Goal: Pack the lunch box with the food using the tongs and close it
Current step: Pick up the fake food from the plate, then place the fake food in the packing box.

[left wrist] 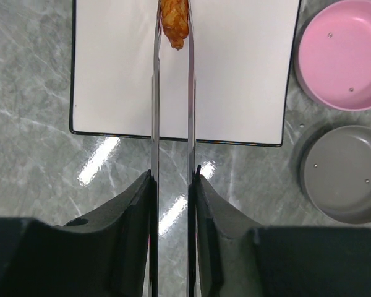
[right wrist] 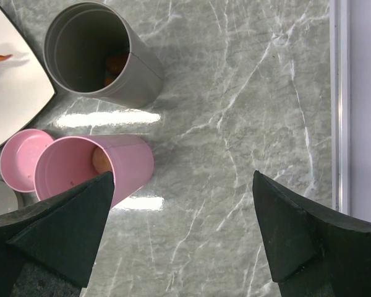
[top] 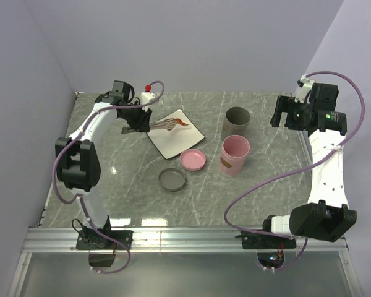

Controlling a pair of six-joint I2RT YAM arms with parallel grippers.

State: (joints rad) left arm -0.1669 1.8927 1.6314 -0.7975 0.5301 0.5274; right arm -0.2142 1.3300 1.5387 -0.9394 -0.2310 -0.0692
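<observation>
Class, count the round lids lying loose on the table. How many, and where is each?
2. The pink lid lies by the white plate's near corner, left of the pink container. The grey lid lies close beside it, lower left in the top view. No others show.

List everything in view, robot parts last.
plate: 1, white, left of centre
tongs: 1, silver, held over plate
food piece: 1, orange-brown, between tong arms
grey cup: 1, grey, right of plate, orange food inside
pink cup: 1, pink, nearer than grey cup, tan food inside
pink lid: 1, pink, off plate's near corner
grey lid: 1, grey, nearer, beside pink lid
table: 1, grey marble
left gripper: 1, black, shut on tongs
right gripper: 1, black, open, far right
</observation>
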